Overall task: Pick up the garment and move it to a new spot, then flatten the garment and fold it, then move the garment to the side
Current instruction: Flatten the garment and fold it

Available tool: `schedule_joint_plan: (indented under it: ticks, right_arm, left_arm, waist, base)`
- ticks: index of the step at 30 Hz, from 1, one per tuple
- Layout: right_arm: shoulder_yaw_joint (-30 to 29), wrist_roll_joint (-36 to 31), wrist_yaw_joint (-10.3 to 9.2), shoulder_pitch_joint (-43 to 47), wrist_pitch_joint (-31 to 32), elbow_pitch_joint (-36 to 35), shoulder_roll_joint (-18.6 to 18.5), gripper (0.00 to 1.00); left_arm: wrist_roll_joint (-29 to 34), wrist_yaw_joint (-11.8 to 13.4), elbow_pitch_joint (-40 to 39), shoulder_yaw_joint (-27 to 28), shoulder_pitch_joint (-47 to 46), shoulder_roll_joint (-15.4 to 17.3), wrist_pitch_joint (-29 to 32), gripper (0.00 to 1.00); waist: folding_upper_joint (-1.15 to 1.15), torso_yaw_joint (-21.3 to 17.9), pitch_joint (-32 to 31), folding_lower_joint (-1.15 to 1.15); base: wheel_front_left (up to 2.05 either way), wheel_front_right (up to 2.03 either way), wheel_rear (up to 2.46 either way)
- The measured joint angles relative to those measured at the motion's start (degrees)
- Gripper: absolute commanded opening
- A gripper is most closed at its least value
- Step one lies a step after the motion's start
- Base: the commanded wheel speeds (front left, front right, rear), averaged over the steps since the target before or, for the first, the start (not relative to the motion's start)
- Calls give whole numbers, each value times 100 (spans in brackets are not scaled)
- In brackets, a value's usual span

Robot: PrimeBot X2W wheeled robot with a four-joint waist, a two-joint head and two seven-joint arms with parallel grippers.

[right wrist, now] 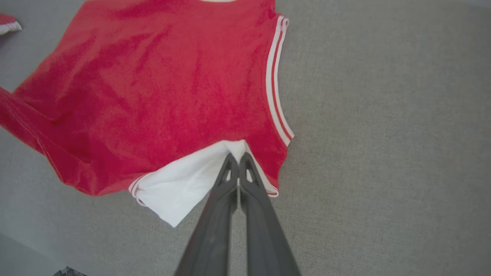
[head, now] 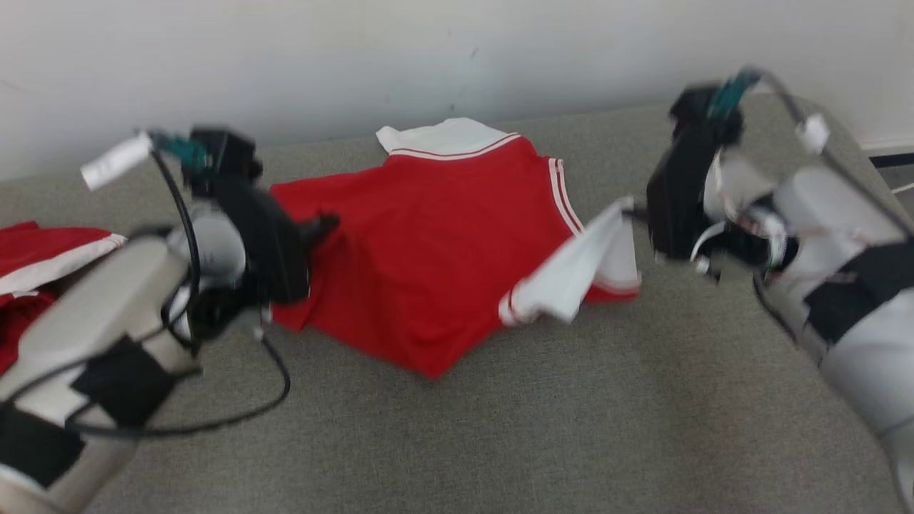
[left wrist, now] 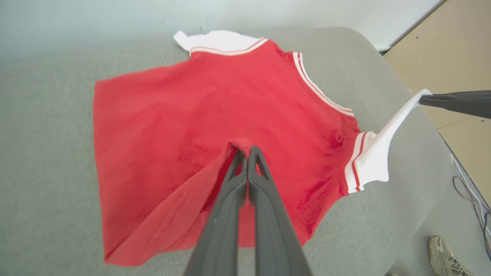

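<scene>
Head view: the red shirt lies spread over the middle of the gray cloth-covered table, one white sleeve toward the pale wall. The left pincer reaches in from the shirt's left edge, and the right pincer meets the white sleeve on the shirt's right side, lifting that sleeve off the table.

In the left wrist view the left pincer is clenched on a raised fold of red fabric near the shirt's middle, jaws pressed together. In the right wrist view the right pincer is likewise clamped on the white sleeve, at its free end, away from the red body.

A second red-and-white garment lies at the table's left edge, well apart from the shirt. A shoe shows on the floor beside the table.
</scene>
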Motion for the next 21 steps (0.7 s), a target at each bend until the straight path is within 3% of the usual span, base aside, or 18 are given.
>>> schedule_joint_plan:
  ticks: [3, 4, 5, 8, 9, 10, 11, 13, 16, 18, 21]
  right_arm:
    - [-324, -216, -86, -1288, -355, 271, 108, 0]
    - [-461, -256, -12, -1707, -628, 302, 124, 0]
    - [-740, -264, -74, -2052, -1123, 286, 189, 0]
    - [-1350, -769, 86, -2912, -2448, -209, 114, 0]
    - [-1603, -793, 71, -3065, -2763, -381, 68, 0]
    - [-1646, -904, 175, -3097, -3053, -624, -54, 0]
    - [-1623, -1067, 510, -3049, -3329, -916, -182, 0]
    - [-1751, -1224, 604, -2709, -3909, -1680, -253, 0]
    - [-1432, -1450, 719, -1725, -4760, -1802, -276, 0]
    - [-1350, -1441, 720, -700, -5250, -1615, -349, 0]
    - [-1200, -1436, 698, 461, -5632, -1061, -413, 0]
  left_arm:
    - [266, 100, 360, 414, -1212, -361, -255, 0]
    - [375, 138, 469, 601, -1641, -453, -437, 0]
    - [459, 249, 541, 871, -2001, -555, -791, 0]
    - [1148, 577, 456, 1321, -2898, -677, -2094, 0]
    - [1323, 579, 327, 1359, -3037, -642, -2447, 0]
    - [1549, 639, 187, 1393, -3074, -600, -2754, 0]
    - [1693, 732, -85, 1501, -3012, -519, -3036, 0]
    - [2240, 803, -904, 1618, -2822, -275, -3610, 0]
    - [2317, 824, -993, 1493, -1970, -249, -4336, 0]
    - [2240, 817, -719, 1193, -1128, -314, -3923, 0]
    - [2267, 742, -382, 735, -98, -293, -3802, 0]
  waist:
    - [0, 22, 240, 0]
    - [0, 36, 323, 1]
    - [0, 52, 403, 0]
    - [0, 118, 644, 0]
    - [-1, 147, 724, -1]
    - [-1, 177, 802, -2]
    - [-1, 209, 885, -2]
    - [0, 273, 1048, -1]
    - [-1, 379, 1267, -2]
    - [1, 475, 1357, 0]
    - [3, 619, 1414, 2]
  base:
    - [0, 0, 0]
    - [0, 0, 0]
    - [0, 0, 0]
    - [0, 0, 0]
    - [0, 0, 0]
    - [0, 0, 0]
    - [0, 0, 0]
    - [0, 0, 0]
    - [0, 0, 0]
    - [0, 0, 0]
    - [0, 0, 0]
